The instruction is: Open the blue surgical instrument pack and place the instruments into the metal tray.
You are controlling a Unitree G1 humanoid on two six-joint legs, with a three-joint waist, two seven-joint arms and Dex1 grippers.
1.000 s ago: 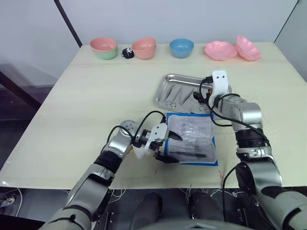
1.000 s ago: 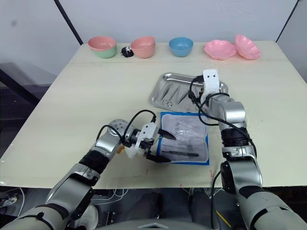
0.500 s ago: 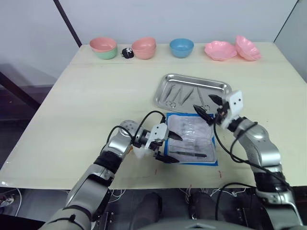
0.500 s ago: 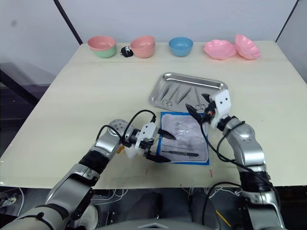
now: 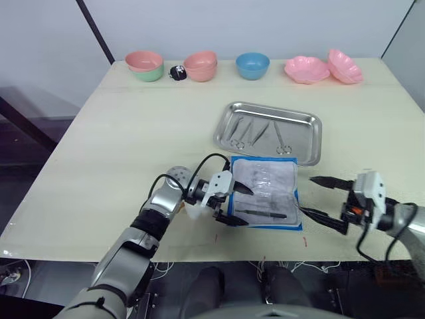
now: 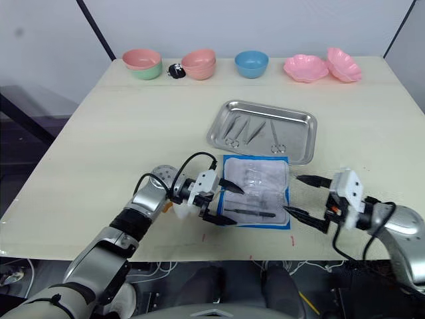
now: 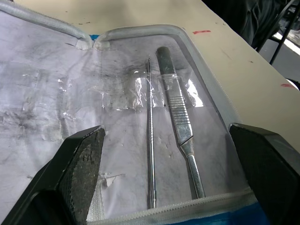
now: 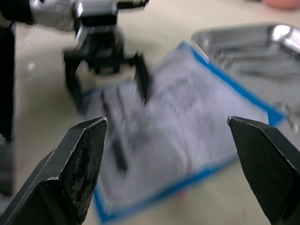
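The blue surgical instrument pack (image 5: 265,193) lies open near the table's front edge, its clear pockets facing up. Two slim instruments (image 7: 180,126) rest in its near pockets. Behind it sits the metal tray (image 5: 303,136) with a few instruments (image 5: 255,133) inside. My left gripper (image 5: 232,203) stands open, its fingers straddling the pack's left edge over those two tools. To the right of the pack my right gripper (image 5: 325,199) hovers open and empty, pointing at it.
Along the back edge stand a pink bowl stacked in a green one (image 5: 145,65), a pink bowl (image 5: 200,65), a blue bowl (image 5: 253,65) and two pink dishes (image 5: 307,69). A small black-and-white object (image 5: 176,72) lies between the left bowls.
My right gripper pulled back from above the tray to the front right, beside the pack, now open. Another instrument now shows at the tray's right. The left gripper stayed put.
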